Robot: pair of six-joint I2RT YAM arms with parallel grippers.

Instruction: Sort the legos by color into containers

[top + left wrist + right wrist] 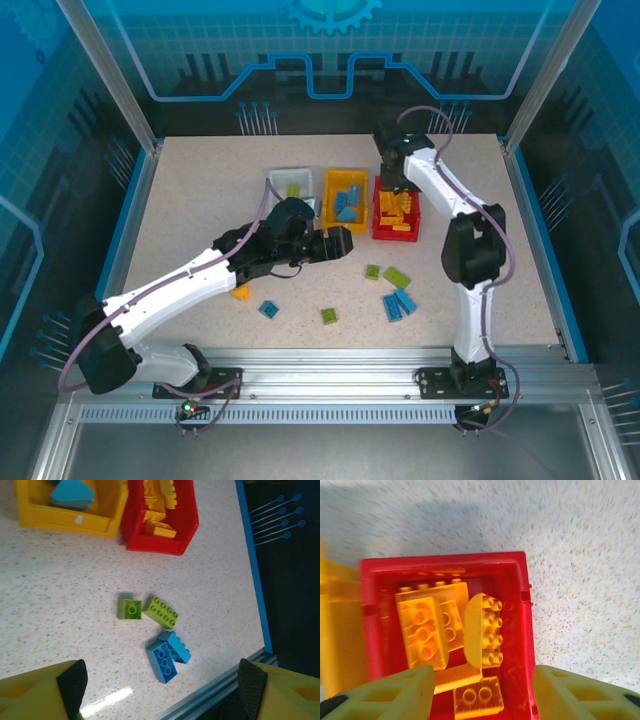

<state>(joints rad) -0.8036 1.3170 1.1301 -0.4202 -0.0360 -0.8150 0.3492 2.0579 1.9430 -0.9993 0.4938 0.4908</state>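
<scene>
While the right gripper (483,687) overhangs the red bin (445,562), legos (161,611) lie loose.

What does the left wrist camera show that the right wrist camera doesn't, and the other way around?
Left wrist view: loose legos on the table, namely a small green brick, a long green brick and a touching blue pair; a blue brick in the yellow bin; the table's blue edge; the open left gripper.

Right wrist view: a straight-down look into the red bin, a curved orange-yellow brick inside, and the open right gripper above.

Shared: the red bin holding orange-yellow bricks, the yellow bin beside it, the speckled table.
</scene>
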